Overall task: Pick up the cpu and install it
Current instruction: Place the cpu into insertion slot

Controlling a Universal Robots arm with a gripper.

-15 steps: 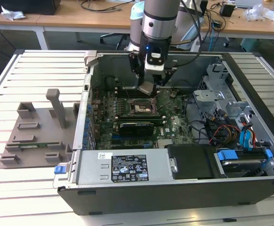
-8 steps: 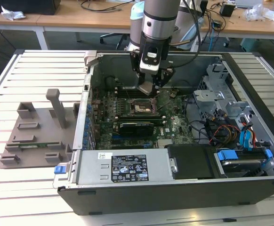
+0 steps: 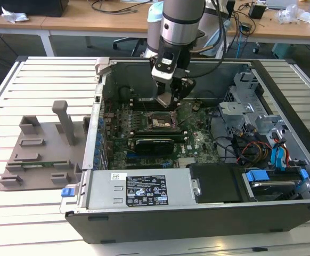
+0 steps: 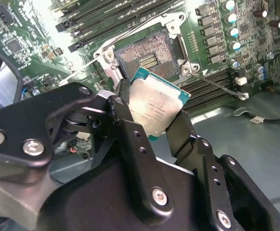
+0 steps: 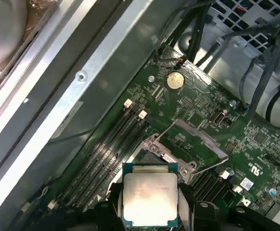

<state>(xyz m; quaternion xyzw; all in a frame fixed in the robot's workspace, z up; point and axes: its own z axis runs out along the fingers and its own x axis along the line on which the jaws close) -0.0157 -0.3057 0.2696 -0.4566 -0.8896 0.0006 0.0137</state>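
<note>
The cpu [image 4: 155, 107], a flat square chip with a silvery top and a thin teal rim, is clamped by its edges in my gripper [image 4: 152, 116], which is shut on it. It hangs tilted just above the motherboard, close to the open socket [image 4: 147, 57], whose metal frame [image 5: 193, 144] is swung up. The first wrist view has the cpu [image 5: 149, 195] in front of the socket [image 5: 147, 158]. In the exterior view my gripper [image 3: 168, 98] holds the cpu [image 3: 164, 99] inside the computer case, above the socket [image 3: 158, 122].
The open computer case [image 3: 160, 218] lies on a slatted white table [image 3: 43, 213]. Memory slots [image 5: 108, 144] flank the socket. Cables and drive bays [image 3: 261, 144] fill the case on the exterior view's right. A grey fixture tray [image 3: 38, 154] sits outside on the exterior view's left.
</note>
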